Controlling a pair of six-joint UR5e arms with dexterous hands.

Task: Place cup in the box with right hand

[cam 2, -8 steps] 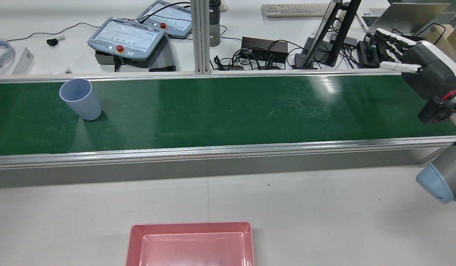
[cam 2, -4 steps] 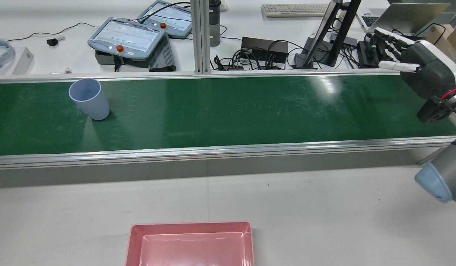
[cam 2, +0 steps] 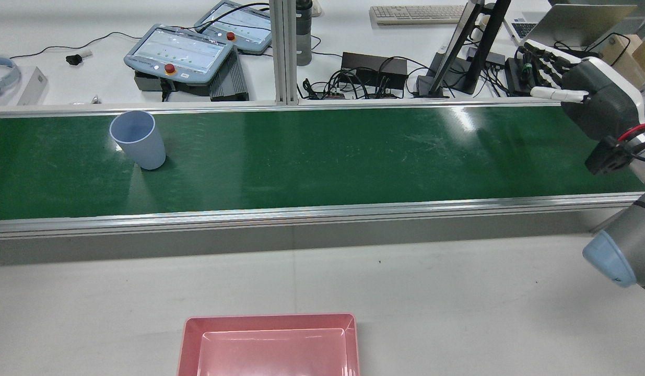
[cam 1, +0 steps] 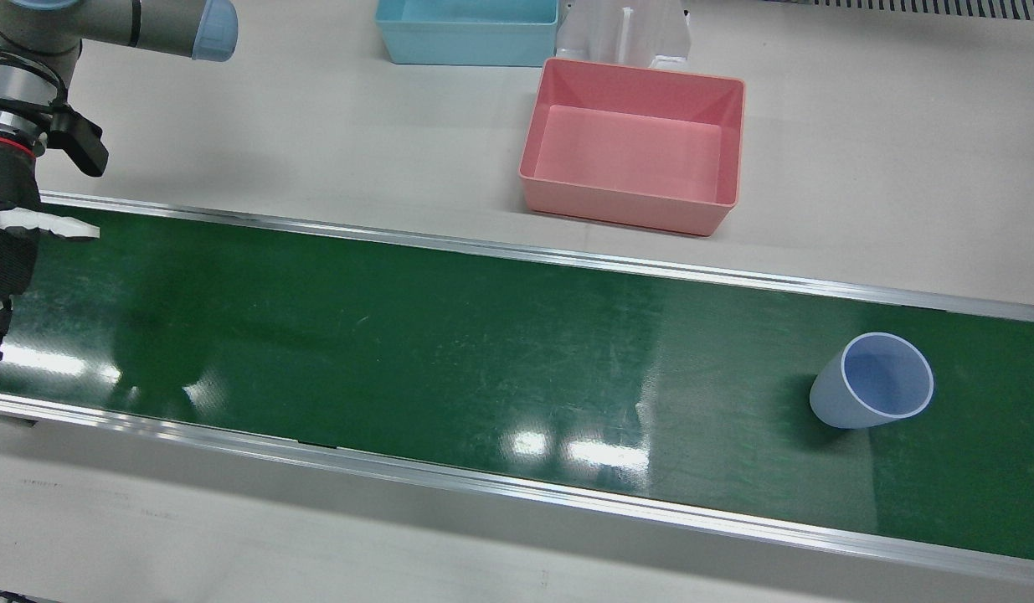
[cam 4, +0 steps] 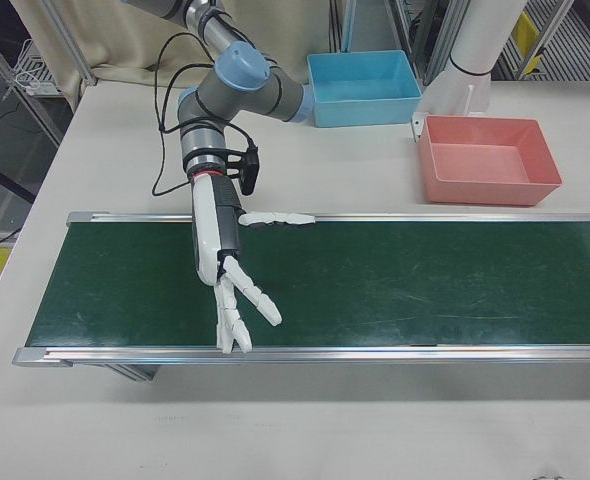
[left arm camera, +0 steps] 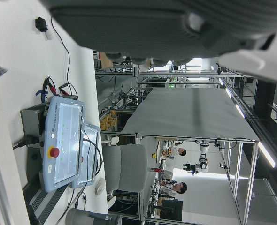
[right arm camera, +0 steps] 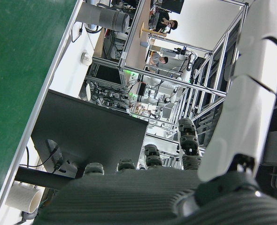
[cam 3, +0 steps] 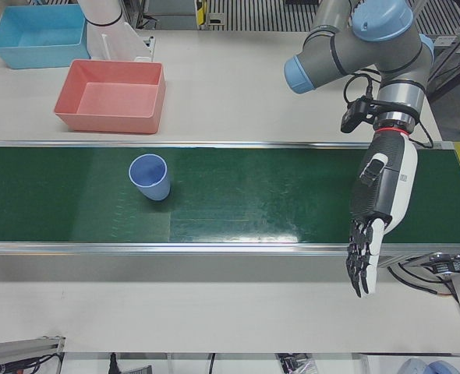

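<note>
Belt (cam 1: 399, 335): cup (cam 1: 871, 391) far from right robot hand (cam 1: 6, 243)

1. Right arm (cam 4: 237, 88) is bent down at the elbow, wrist straight, right hand (cam 4: 220, 250) stretched out flat and low.
2. Its fingers (cam 4: 257, 295) fan wide, thumb out sideways, nothing in the grasp.
3. Left arm (cam 3: 355, 43) angles down; left hand (cam 3: 378, 204) hangs straight-fingered, empty.

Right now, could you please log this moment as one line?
cup upright on belt, untouched | right hand open over belt, far from cup | left hand open | pink box empty
</note>
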